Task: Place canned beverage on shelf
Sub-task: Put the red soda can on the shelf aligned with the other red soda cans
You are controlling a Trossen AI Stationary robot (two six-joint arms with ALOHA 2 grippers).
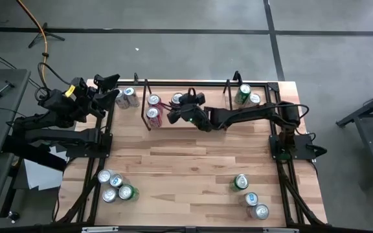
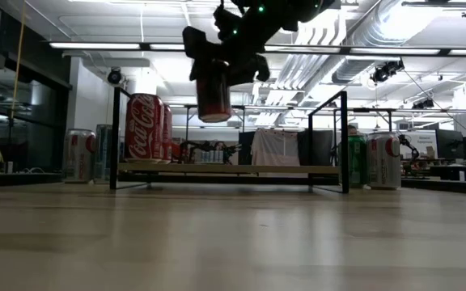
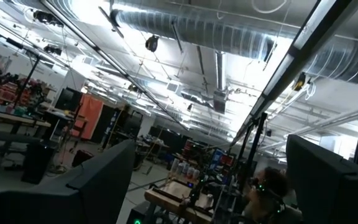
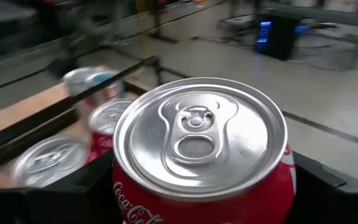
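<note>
The right gripper (image 1: 175, 111) hangs above the shelf (image 2: 328, 170), its two dark fingers pinching a red cola can (image 4: 201, 163) by the sides. In the low view the can (image 2: 214, 89) is upright and in the air, clear of the shelf's wooden base, roughly over the middle of the rack. From the right wrist camera, the can's silver top and pull tab fill the picture, with a dark finger (image 4: 325, 193) pressed against each side.

Below and beside the held can, two red cans (image 1: 153, 108) already stand on the shelf, toward its left end. In the low view they show as a tall red cola can (image 2: 144, 128) with another just behind it.

Outside the shelf's left end, two silver cans (image 1: 127, 97) stand near the left gripper (image 1: 107, 90). Outside its right end stand a green can (image 1: 242, 94) and a silver one (image 1: 255, 98).

The left gripper waits at the table's far left corner with its fingers spread and nothing between them.

On the near side of the table (image 1: 186, 175), well away from both grippers, a cluster of four cans (image 1: 114, 186) sits at the left and three more cans (image 1: 251, 197) at the right.
</note>
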